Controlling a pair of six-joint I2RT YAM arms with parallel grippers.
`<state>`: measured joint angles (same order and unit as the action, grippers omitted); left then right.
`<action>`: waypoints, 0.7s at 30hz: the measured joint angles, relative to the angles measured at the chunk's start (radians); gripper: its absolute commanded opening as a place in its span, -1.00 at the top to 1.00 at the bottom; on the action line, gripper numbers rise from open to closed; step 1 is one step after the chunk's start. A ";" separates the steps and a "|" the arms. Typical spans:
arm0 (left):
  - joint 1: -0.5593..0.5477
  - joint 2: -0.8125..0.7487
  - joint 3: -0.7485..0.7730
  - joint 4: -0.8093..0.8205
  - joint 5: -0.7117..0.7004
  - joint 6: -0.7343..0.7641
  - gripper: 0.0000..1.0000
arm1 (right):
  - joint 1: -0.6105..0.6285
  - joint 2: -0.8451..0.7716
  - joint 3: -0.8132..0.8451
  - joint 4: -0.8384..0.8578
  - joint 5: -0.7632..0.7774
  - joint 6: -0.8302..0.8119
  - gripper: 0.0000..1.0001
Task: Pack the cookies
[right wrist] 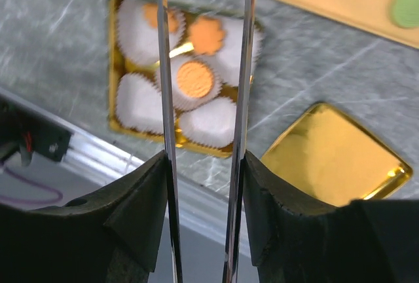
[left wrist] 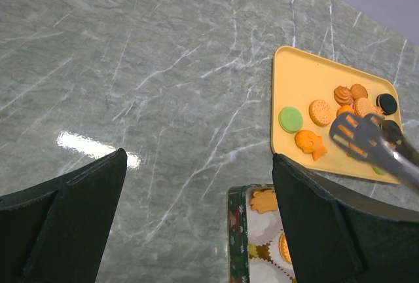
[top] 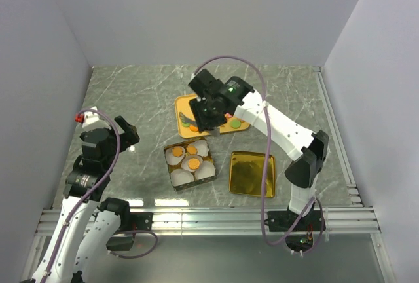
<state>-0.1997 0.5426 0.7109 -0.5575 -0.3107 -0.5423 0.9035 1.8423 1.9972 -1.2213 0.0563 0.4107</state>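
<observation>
— What is the left claw (left wrist: 200,162) doing?

— It is hanging spread wide over bare bench (left wrist: 131,67), gripping nothing.

— What is lying around it?

— Ahead of it and off to its right, a yellow tray (left wrist: 308,73) is carrying most of the cookies (left wrist: 321,113): orange rounds, a fish shape, two green and one black. Close by its right finger a corner of the tin (left wrist: 237,230) is showing, with white cups (right wrist: 141,103) packed inside.

— Are any cookies sitting in the tin?

— Three orange ones are, each in its own cup. The other cups are showing only white paper.

— And the right claw (right wrist: 204,165)?

— It is pinching the tongs (right wrist: 163,67), one finger pressing on each blade, and the blades are standing slightly apart. It is hovering above the tray. The tong tips are reaching out past it over the tray's cookies, but I cannot tell whether they are touching one.

— Anything further right?

— A gold lid (right wrist: 327,158) is lying on the bench, nearer the arm bases than this claw. It is beside the tin on its right and not touching it.
</observation>
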 measured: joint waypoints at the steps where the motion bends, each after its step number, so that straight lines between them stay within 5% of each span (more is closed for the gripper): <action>1: 0.000 -0.001 0.000 0.000 0.001 0.000 -0.99 | -0.022 0.000 0.000 0.000 0.001 0.002 -0.07; 10: 0.000 -0.009 0.000 0.000 0.013 0.004 -0.99 | -0.194 -0.023 -0.109 0.039 0.012 0.032 -0.07; 21: -0.006 -0.009 0.000 0.001 0.026 0.007 -0.99 | -0.215 -0.034 -0.241 0.046 0.054 0.068 -0.06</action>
<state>-0.2058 0.5335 0.7109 -0.5564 -0.2852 -0.5354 0.6888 1.8084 1.7565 -1.1755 0.1104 0.4786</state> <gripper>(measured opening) 0.995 0.536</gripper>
